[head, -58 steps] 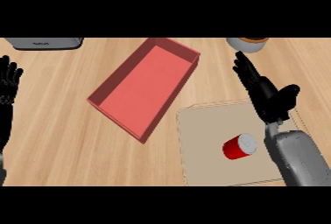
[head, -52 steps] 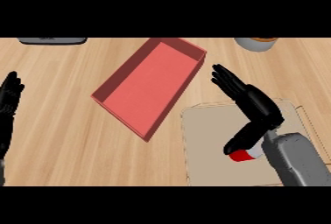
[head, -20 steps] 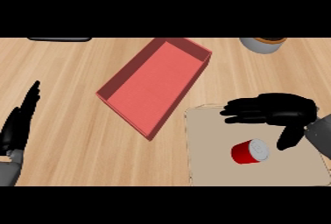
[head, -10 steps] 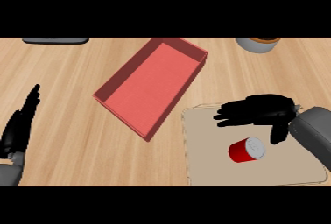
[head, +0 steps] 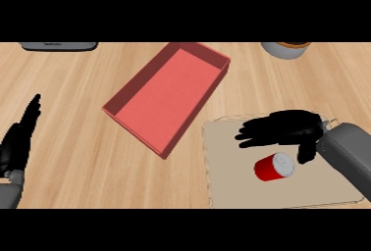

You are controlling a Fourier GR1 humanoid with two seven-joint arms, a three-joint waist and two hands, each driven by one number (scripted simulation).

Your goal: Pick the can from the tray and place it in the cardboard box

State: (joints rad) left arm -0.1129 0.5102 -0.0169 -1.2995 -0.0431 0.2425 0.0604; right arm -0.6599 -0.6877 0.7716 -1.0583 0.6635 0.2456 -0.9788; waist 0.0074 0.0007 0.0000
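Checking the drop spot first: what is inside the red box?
The red box shows only its bare red floor; its near-left wall hides a thin strip. The can stands on the tray, below the right hand.

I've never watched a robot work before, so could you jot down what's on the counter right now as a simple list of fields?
can: red can standing upright on the tray
tray: flat beige tray, lower right
box: red open box, nothing in it, left of the tray
right robot hand: over the tray just above the can, holding nothing
left robot hand: open, resting at the left edge
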